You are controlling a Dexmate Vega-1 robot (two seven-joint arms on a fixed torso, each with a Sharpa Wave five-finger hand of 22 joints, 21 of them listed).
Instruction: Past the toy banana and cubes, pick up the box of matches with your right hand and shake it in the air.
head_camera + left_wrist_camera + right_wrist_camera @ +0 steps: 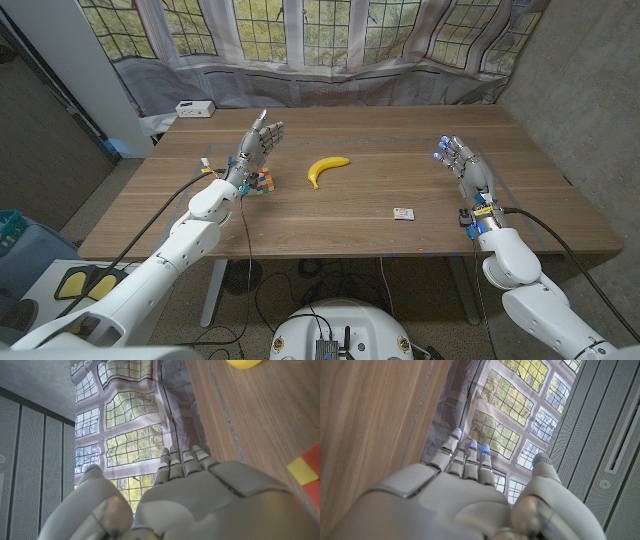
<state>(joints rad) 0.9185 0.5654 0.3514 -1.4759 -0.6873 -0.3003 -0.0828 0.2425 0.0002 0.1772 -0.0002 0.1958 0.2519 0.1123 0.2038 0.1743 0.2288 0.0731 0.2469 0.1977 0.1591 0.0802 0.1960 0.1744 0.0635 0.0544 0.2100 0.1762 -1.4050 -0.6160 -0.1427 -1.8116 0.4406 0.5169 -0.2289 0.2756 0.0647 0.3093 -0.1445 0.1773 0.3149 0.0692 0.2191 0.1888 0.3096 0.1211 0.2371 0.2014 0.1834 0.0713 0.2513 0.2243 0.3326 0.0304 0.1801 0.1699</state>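
Counter (360,215): a wooden top with bare boards across its middle and far half; open surface lies between the two hands.
Far edge: a grey cloth printed with window panes hangs just behind it.
Left far corner: a small white box (194,109) sits near the edge, well apart from everything else.
Box of matches (404,213): a small pale box lying flat near the counter's near edge, right of centre, between the toy banana and the right hand, with open wood on every side.
Toy banana (327,168): yellow, lying around mid-counter, apart from the matches and from the cubes.
Cubes (262,182): a small multi-coloured cluster just beside the left wrist, left of the banana; a yellow and red corner (306,471) shows in the left wrist view.
Left hand (258,140): raised over the counter's left part, fingers (181,462) straight and together, pointing to the far edge; it holds nothing.
Right hand (463,163): at the counter's right part, beyond and to the right of the matches, not touching them; fingers (465,457) stretched out side by side with blue-lit tips, thumb set apart, nothing in its grasp.
Right forearm: comes in from the near right corner, crossing the near edge.
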